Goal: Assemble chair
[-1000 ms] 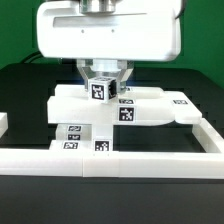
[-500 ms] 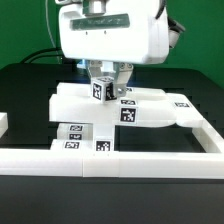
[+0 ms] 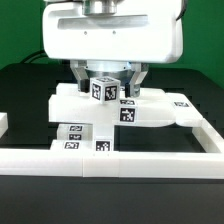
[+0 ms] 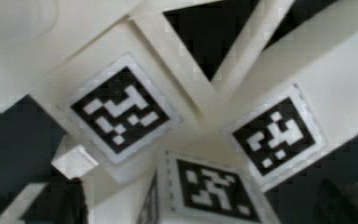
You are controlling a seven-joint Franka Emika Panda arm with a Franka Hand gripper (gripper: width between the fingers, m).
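My gripper (image 3: 103, 82) stands released, jaws spread either side of the small cube (image 3: 101, 90) atop the chair (image 3: 150, 108); the border wall (image 3: 120, 162) runs near.

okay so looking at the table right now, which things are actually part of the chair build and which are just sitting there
Part of the job:
- small tagged cube, between the open pincer fingers
- flat white chair parts under it, with tags

Just there:
- long low white border wall
- black table

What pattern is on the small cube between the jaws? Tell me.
Black-and-white square marker tags on the white cube; clearest in the wrist view.
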